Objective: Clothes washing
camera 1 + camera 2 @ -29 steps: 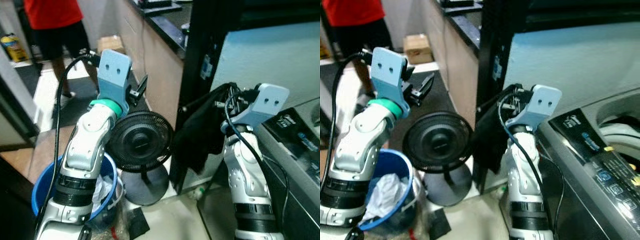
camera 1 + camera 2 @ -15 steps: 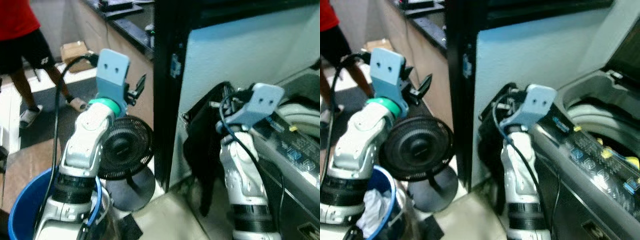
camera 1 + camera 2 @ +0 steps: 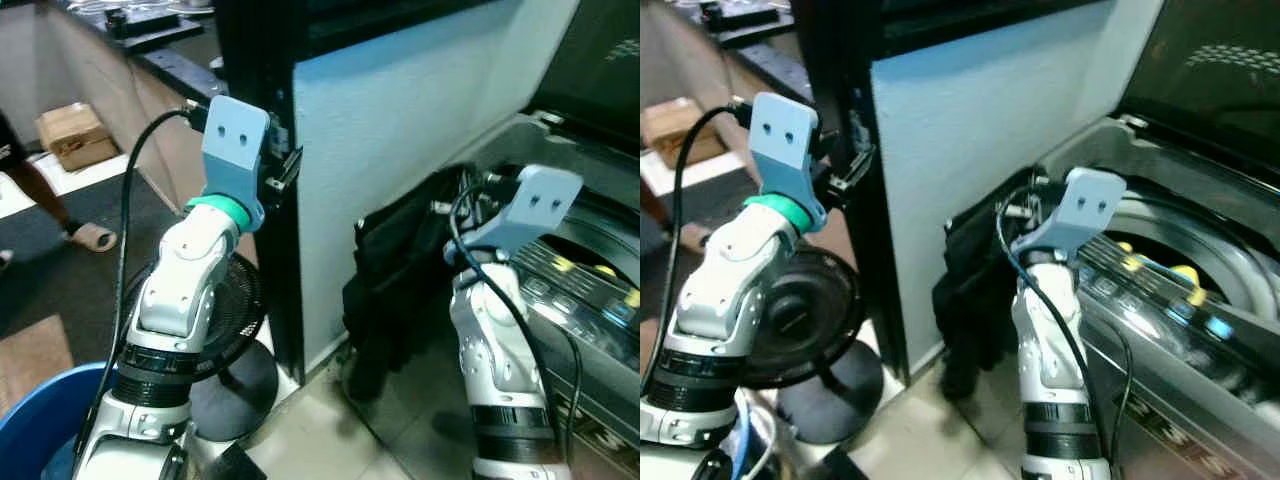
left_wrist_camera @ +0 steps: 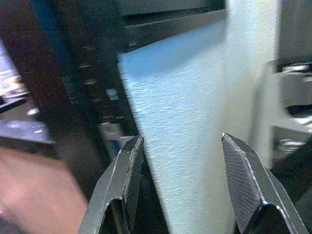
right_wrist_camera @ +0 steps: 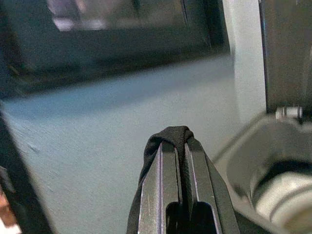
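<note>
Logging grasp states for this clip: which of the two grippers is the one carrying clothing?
The right gripper: its jaws are shut on a black garment hanging beside the washing machine. The left gripper stands open, holding nothing.

A black garment [image 3: 395, 275] hangs against a pale blue wall [image 3: 400, 120], beside a grey washing machine [image 3: 1180, 300].

A home laundry corner beside a kitchen: a top-loading washing machine [image 3: 1200, 330] stands open against a pale wall [image 3: 400, 150], a floor fan [image 3: 790, 320] and a blue bucket [image 3: 30, 420] sit on the tiled floor [image 3: 940, 430], and a dark tabletop [image 3: 170, 60] runs behind.
</note>
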Available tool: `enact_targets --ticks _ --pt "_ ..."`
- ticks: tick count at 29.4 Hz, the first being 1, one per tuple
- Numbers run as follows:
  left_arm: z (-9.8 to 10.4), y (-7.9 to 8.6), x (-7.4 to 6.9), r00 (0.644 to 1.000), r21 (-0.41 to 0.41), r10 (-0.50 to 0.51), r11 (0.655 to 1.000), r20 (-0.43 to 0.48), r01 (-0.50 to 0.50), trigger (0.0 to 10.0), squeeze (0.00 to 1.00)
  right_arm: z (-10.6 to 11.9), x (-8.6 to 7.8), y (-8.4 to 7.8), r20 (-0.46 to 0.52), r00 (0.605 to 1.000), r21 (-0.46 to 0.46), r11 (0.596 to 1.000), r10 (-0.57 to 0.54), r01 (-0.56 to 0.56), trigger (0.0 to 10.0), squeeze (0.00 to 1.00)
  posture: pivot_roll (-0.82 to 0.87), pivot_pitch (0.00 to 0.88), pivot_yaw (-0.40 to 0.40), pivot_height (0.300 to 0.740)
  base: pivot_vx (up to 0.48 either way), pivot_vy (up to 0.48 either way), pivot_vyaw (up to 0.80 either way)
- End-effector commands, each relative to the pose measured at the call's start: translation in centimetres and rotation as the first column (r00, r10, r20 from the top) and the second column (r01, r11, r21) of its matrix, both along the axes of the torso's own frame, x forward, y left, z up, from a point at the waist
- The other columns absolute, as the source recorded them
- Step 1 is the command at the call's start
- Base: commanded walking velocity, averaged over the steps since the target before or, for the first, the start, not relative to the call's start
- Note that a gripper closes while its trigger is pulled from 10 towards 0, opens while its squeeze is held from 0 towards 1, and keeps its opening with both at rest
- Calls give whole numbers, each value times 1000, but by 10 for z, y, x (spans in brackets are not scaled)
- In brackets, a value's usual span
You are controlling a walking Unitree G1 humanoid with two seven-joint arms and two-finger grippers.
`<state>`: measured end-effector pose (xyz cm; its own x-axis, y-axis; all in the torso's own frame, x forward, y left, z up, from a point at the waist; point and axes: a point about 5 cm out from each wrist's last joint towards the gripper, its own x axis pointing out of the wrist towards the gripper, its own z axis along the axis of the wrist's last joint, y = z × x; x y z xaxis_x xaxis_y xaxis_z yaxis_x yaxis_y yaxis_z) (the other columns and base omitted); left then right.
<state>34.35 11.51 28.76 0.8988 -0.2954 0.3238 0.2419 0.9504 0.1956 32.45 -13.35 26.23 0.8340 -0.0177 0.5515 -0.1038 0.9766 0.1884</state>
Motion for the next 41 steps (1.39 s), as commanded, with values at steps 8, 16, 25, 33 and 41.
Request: enact_targets --ticks 8,16,25,33,41 --pt "-8 3 -2 1000 -22 20 1000 -15 -20 10000 0 60 -15 16 279 959 -151 989 42 0 10000 0 88 0 89 740 0 0 -800" --pt "-9 20 -7 994 -82 107 991 -5 -107 10000 0 58 -18 28 307 948 -348 937 84 29 10000 0 101 0 51 740 0 0 -800" --pt "-2 24 -15 978 -31 175 985 117 -172 10000 0 33 -8 39 174 972 -414 907 157 -72 10000 0 105 0 12 740 0 0 -800" --pt "-3 23 -19 968 -30 201 979 152 -199 10000 0 30 -3 45 129 968 -379 913 214 -151 10000 0 113 0 -19 740 0 0 -800" --pt "-1 24 -23 951 -66 249 968 183 -241 10000 0 32 1 48 122 958 -331 921 258 -205 10000 0 125 0 -32 740 117 93 -314"
